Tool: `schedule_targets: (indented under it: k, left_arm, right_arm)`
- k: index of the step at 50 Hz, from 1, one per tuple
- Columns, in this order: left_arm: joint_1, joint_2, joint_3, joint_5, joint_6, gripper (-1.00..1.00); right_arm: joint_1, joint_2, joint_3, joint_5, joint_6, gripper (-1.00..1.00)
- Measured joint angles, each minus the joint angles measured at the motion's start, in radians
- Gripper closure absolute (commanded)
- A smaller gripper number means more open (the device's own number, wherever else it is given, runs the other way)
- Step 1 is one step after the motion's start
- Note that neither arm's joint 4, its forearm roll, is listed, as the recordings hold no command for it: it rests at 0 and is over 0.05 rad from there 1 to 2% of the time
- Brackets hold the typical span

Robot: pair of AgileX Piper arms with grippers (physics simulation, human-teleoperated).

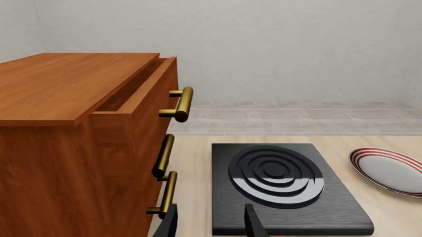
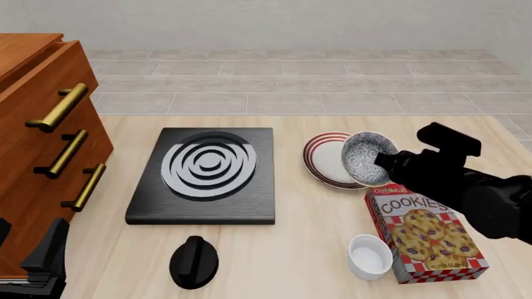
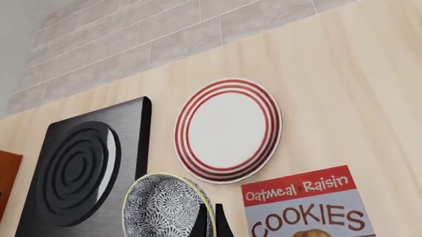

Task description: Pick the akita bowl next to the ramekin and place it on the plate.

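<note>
R gripper carries the akita bowl in the air above the plate, fingers pinched on the bowl's rim. In the front view the bowl is tilted, its speckled inside facing the camera, and it overlaps the plate's right half. The right wrist view shows the same grip from behind: two dark fingertips close together on the bowl's edge, w/ the red-ringed plate lying flat on the table further along, clear of the bowl in that frame.

The ramekin sits alone at the near side of the table, just beside the lower left corner of the cookie box. The box lies flat, label up, reading "Oatmeal Raisin COOKIES", to the right of the ramekin and the plate.

Centre table: a black stove plate w/ concentric rings, just left of the plate. Near edge, in front of the stove: a glossy black knob.

L gripper hangs low at the front view's bottom left corner, by the wooden drawer cabinet w/ brass handles; top drawer slightly open per the left wrist view. Its fingers stand apart, nothing between them, pointing toward the stove.
</note>
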Motion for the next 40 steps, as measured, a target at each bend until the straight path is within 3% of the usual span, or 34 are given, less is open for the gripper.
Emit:
schedule_targets:
  k: [40]
  left_arm:
    - [0.000, 0.000, 0.000, 0.000, 0.000, -1.00]
  right_arm:
    - [-0.025, 0.138, -0.041, -0.078, -0.026, 1.00]
